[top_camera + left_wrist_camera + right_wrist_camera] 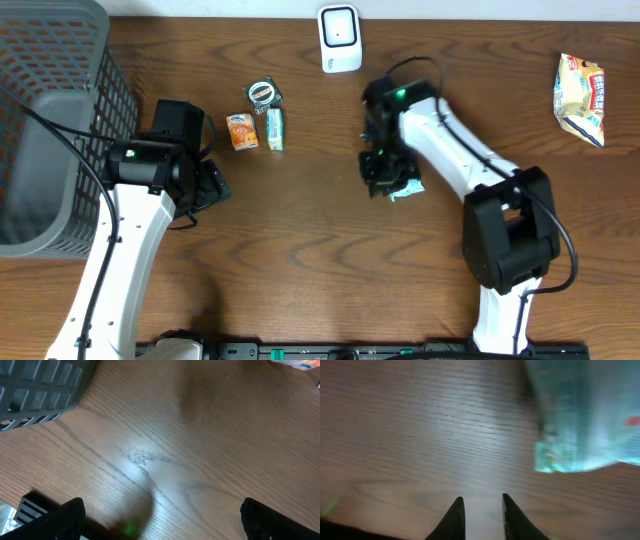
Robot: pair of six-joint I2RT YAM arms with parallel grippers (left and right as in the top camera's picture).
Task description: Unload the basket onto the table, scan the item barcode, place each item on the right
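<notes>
A teal packet (405,190) lies on the wooden table, just right of my right gripper (383,180). In the right wrist view the packet (585,415) is blurred at the upper right, off to the side of my right gripper (481,498). Its thin dark fingers (456,517) stand a narrow gap apart, with only bare wood between them. No barcode shows. A white scanner (340,38) stands at the back edge. My left gripper (212,187) hovers well above the table at the left. In its own view the left gripper (162,520) is wide open and empty.
A grey mesh basket (50,120) fills the left side, and its corner (40,385) shows in the left wrist view. An orange packet (241,131), a green-white packet (275,128) and a small round item (262,93) lie behind the left gripper. A snack bag (580,97) lies far right.
</notes>
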